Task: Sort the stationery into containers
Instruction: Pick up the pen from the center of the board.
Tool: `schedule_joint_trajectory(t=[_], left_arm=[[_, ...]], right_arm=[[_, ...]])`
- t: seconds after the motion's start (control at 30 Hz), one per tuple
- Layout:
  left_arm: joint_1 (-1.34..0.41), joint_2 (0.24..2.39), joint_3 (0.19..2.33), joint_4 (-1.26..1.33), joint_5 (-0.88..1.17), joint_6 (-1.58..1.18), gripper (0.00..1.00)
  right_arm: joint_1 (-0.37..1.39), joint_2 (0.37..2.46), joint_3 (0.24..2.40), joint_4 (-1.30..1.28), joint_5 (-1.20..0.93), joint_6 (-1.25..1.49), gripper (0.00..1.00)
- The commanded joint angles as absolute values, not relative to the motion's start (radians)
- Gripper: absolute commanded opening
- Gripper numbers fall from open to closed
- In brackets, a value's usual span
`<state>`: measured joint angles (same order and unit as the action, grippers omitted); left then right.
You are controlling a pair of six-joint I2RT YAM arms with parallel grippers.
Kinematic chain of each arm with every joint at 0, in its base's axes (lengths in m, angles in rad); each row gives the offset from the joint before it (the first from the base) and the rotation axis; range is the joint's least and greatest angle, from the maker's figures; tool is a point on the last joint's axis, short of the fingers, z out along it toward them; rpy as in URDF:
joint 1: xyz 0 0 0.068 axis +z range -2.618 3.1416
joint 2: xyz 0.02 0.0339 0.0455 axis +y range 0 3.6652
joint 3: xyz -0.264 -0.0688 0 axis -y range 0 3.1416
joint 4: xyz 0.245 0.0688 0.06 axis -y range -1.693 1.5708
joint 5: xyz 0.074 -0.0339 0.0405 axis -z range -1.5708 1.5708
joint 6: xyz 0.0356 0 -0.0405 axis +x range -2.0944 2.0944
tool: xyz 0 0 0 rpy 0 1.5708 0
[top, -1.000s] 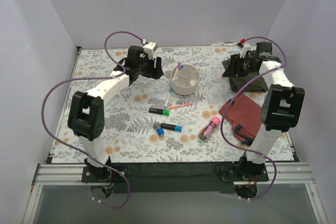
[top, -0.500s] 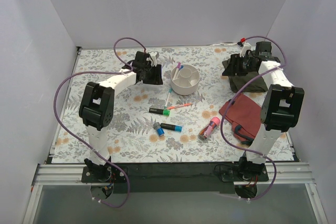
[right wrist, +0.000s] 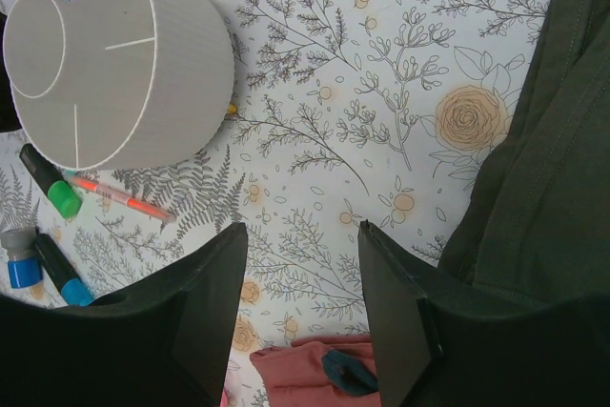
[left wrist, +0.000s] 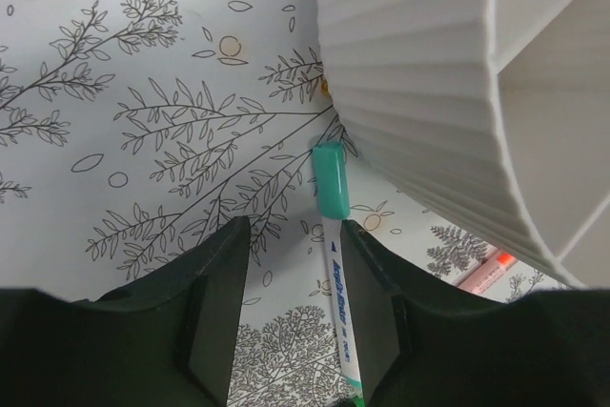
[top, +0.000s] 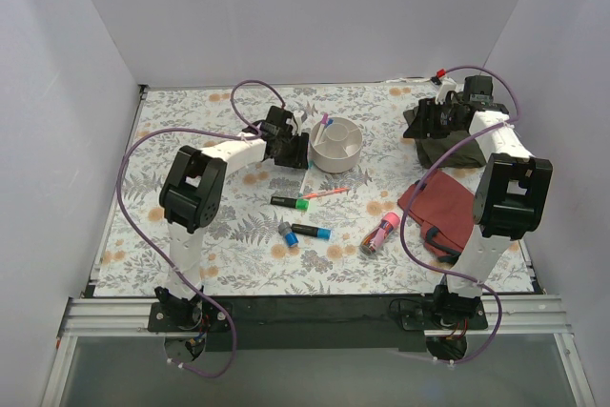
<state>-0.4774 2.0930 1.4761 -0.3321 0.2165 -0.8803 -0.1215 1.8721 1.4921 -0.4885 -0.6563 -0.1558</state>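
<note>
The ribbed off-white cup (top: 336, 145) stands at mid-table, with a blue-capped and a pink-capped pen (top: 325, 122) in it. My left gripper (top: 292, 152) is open, low beside the cup's left side. In the left wrist view the white pen with the green cap (left wrist: 335, 264) lies on the table between the jaws, close to the right finger (left wrist: 376, 316), beside the cup (left wrist: 419, 92). An orange-pink pen (top: 326, 194), a green-capped black marker (top: 289, 202), a blue-capped black marker (top: 311, 232), a grey-blue stub (top: 286, 234) and a fat pink marker (top: 380, 233) lie loose. My right gripper (top: 419, 124) is open and empty, high at the back right.
A dark green cloth (top: 443, 148) lies under the right gripper and a red cloth (top: 448, 207) at the right edge; both show in the right wrist view (right wrist: 543, 140) (right wrist: 315, 374). White walls enclose the flowered table (top: 191, 226).
My left gripper has moved right and forward from the back left, down next to the cup and over the green-capped pen. The right arm has not moved.
</note>
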Motion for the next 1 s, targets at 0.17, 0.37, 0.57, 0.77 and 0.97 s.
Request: schedule_joint_trajectory(t=[0.17,0.37,0.57,0.77,0.97], left_arm=[[-0.508,2.114,1.508,-0.328,0.170,-0.896,0.44],[-0.526,2.143,1.540,-0.348,0.091,-0.861,0.42],[-0.532,2.152,1.514,-0.377,0.035,-0.838,0.39],[-0.535,2.145,1.491,-0.403,0.012,-0.816,0.39],[-0.534,2.122,1.445,-0.430,0.012,-0.848,0.39]], right_arm=[[-0.118,1.878,1.503,-0.457,-0.663,-0.158,0.59],[-0.118,1.879,1.496,-0.459,-0.660,-0.161,0.58],[-0.118,1.884,1.497,-0.463,-0.661,-0.163,0.58],[-0.118,1.908,1.528,-0.463,-0.666,-0.156,0.58],[-0.118,1.916,1.545,-0.468,-0.664,-0.153,0.58]])
